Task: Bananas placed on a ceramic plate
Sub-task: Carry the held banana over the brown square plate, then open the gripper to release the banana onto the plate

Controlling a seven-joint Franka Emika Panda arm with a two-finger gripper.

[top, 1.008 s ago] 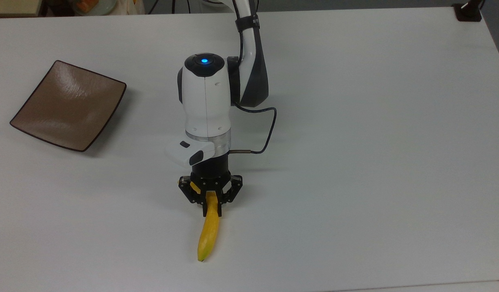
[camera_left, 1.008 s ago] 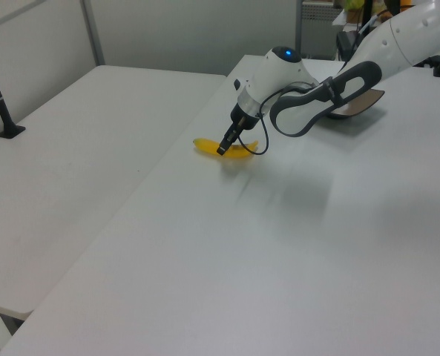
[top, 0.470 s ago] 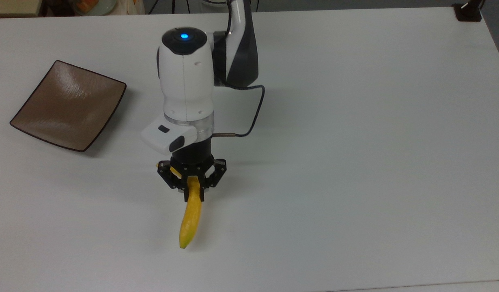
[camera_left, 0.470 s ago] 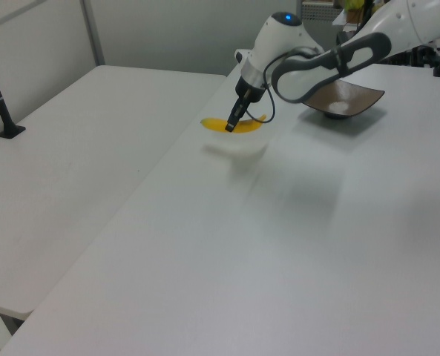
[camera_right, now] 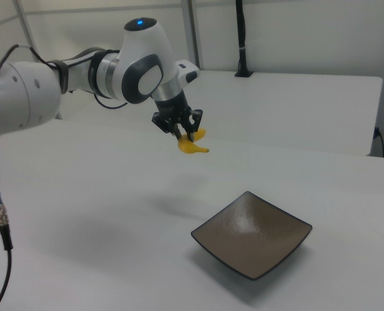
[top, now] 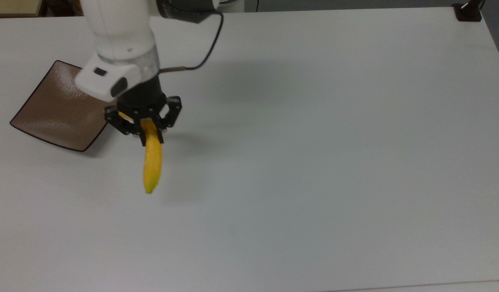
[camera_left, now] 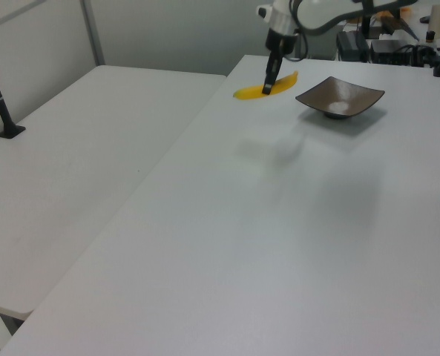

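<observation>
Gripper (top: pixel 151 134) clamped on the banana (top: pixel 152 162) around its middle — fruit held in the air above the white table (top: pixel 314 162), its ends hanging past the fingers. Brown square plate (top: pixel 59 109) sits bare on the table, just beside the gripper at the top view's left — banana not over it.

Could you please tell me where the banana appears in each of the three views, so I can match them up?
Top view: banana left of centre, hanging from the pincer, just right of the plate.
Left view: banana near the top, left of the plate.
Right view: banana upper centre, above the table.
Shared landmark: the brown square plate.
</observation>
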